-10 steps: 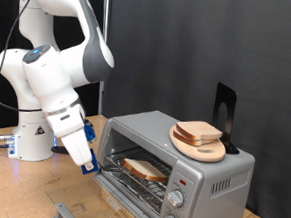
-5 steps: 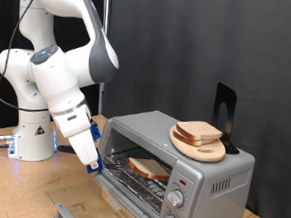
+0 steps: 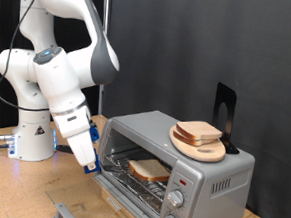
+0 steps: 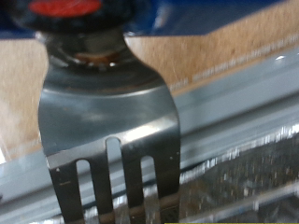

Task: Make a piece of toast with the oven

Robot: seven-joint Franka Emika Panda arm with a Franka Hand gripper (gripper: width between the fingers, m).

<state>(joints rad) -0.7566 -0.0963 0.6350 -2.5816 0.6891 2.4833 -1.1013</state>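
The oven stands with its glass door dropped open. Inside, the piece of toast lies flat on the wire rack. My gripper hangs at the exterior view's left end of the open door, just short of the toast. In the wrist view the gripper is shut on the handle of a metal spatula. The spatula's blade points down at the oven's shiny door edge. The toast is out of the wrist view.
A round wooden plate with two more bread slices rests on the oven's roof, and a black stand rises behind it. Round knobs sit at the oven's front right. The wooden table carries the robot base.
The gripper with the spatula pushed towards the oven, then drew back slightly. The toast sits a little further along the rack, towards the exterior view's right.
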